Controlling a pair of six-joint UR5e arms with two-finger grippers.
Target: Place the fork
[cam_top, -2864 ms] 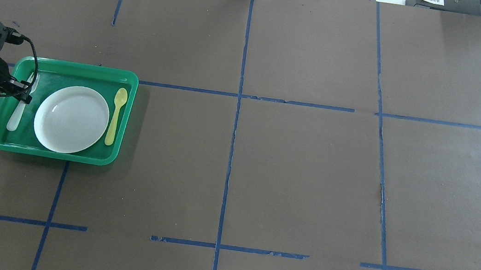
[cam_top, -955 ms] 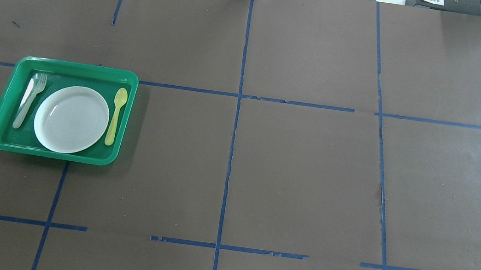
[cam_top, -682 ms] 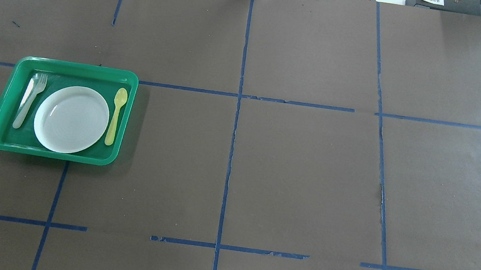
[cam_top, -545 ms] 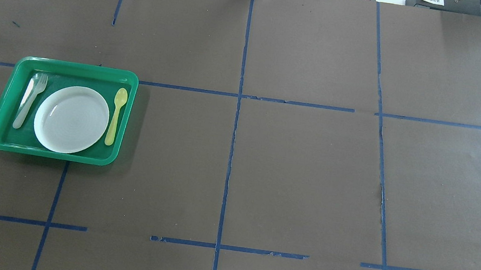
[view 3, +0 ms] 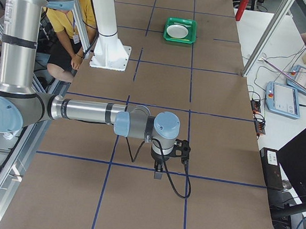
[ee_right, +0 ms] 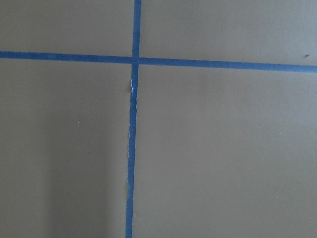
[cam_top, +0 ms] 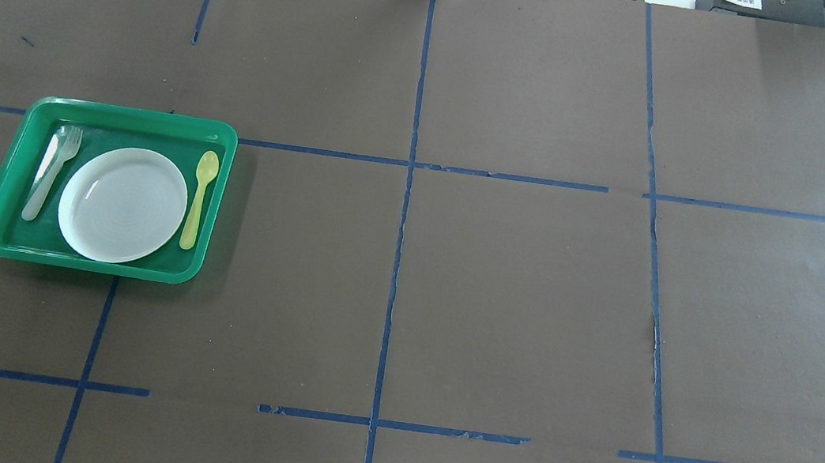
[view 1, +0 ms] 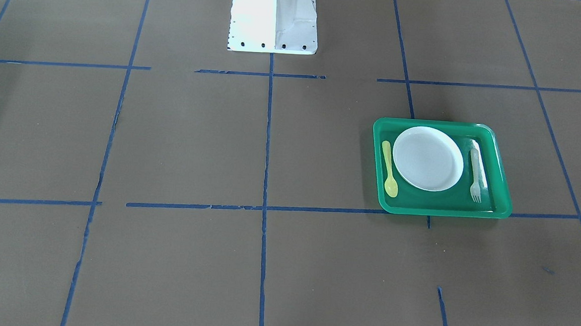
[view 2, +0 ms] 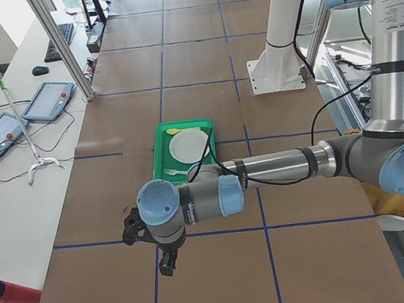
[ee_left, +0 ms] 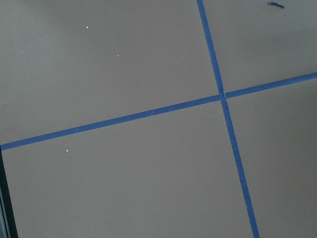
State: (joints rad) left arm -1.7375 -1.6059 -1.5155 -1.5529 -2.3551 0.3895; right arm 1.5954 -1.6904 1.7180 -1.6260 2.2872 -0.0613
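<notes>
The pale translucent fork (cam_top: 52,172) lies free in the left part of the green tray (cam_top: 117,111), tines toward the far side, beside the white plate (cam_top: 123,204). It also shows in the front view (view 1: 477,177) on the tray (view 1: 434,124). My left gripper (view 2: 169,264) hangs over bare table well away from the tray (view 2: 159,138), seen only in the exterior left view; I cannot tell whether it is open or shut. My right gripper (view 3: 158,173) hangs over bare table far from the tray (view 3: 179,39); I cannot tell its state either.
A yellow spoon (cam_top: 198,199) lies in the tray to the right of the plate. Blue tape lines cross the brown table cover. The robot's white base (view 1: 273,18) stands at the table's edge. A red cylinder (view 2: 13,295) lies at the left end.
2.9 s ago my left gripper was at the fork in the tray's left part. It has let go and left the overhead view; the fork lies free. Nothing in the tray has moved in the last second.
</notes>
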